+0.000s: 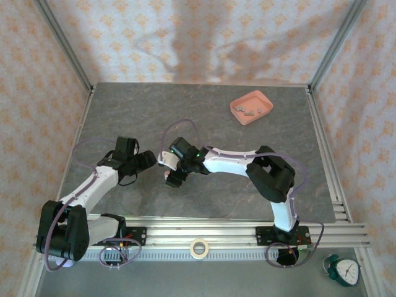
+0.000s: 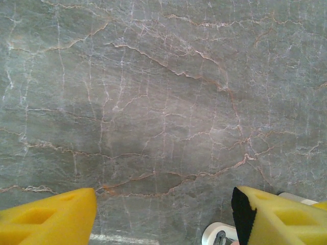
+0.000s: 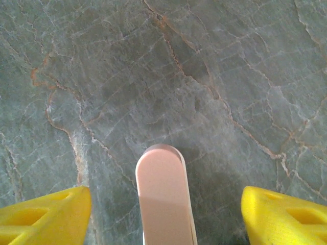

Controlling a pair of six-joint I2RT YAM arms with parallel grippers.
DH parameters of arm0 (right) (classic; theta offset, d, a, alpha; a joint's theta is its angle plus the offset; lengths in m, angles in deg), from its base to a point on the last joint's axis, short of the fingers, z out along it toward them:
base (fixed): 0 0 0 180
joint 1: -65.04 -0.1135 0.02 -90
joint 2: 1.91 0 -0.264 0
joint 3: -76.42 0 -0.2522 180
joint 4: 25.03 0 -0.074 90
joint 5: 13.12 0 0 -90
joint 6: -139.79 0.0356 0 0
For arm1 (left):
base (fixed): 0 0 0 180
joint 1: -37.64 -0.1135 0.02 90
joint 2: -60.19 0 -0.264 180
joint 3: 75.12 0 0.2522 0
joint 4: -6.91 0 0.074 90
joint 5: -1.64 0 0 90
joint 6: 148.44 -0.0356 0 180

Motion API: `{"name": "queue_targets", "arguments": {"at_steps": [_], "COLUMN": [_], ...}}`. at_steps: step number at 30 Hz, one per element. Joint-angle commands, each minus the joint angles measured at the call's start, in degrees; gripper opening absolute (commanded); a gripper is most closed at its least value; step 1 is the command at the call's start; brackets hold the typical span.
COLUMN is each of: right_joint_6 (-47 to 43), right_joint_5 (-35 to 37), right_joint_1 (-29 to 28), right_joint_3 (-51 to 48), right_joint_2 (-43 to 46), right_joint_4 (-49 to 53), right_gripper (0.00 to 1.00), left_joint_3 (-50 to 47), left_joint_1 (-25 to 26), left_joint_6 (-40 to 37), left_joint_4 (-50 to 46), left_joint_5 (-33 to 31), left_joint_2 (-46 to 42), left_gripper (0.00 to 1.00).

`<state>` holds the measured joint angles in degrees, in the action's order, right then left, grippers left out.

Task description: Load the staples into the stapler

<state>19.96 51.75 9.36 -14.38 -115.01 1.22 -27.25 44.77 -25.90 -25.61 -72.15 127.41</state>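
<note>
Grey veined worktop [image 1: 185, 111], patterned walls [image 1: 37, 62]. Left hand [image 2: 163, 196] gapes empty. Right hand [image 3: 163, 196] gapes around the untouched stapler [image 3: 162, 204], its base cut off.

The stapler [image 3: 162, 214] lies on the surface [image 1: 124, 117] near the middle, between the fingers [image 3: 46, 214] of my right claw [image 3: 166, 191], touching neither. My left claw [image 2: 164, 196] hangs just to its left. The staples [image 1: 249, 111] lie in the tray [image 1: 238, 117] at the far right, well apart from both.
</note>
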Motion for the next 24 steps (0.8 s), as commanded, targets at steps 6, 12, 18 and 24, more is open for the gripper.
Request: {"name": "queue_targets", "arguments": {"at_steps": [6,12,18,24], "right_joint_6": [-3.07,-5.47,-8.53,-9.17], "right_joint_5": [-1.39,-1.76,-3.23,-3.07], "right_joint_1": [0.14,0.16,0.19,0.16], "right_joint_3": [1.24,0.82,-1.53,-2.59], "right_joint_2": [-1.74,-1.26,1.2,2.87], "right_joint_4": [-3.91,-4.07,-5.43,-5.5], "right_gripper": [0.62,0.45,0.33,0.28], "left_joint_3": [-0.53,-0.18,0.76,0.77], "left_joint_1": [0.11,0.14,0.07,0.08], "left_joint_6": [-0.14,-1.35,-3.6,-3.97], "left_joint_4": [-0.33,-1.34,-2.59,-2.48], "left_joint_5": [0.96,0.68,1.09,1.02], "left_joint_2": [-0.73,-1.05,-1.3,-1.91], "left_gripper": [0.71,0.72,0.72,0.72]}}
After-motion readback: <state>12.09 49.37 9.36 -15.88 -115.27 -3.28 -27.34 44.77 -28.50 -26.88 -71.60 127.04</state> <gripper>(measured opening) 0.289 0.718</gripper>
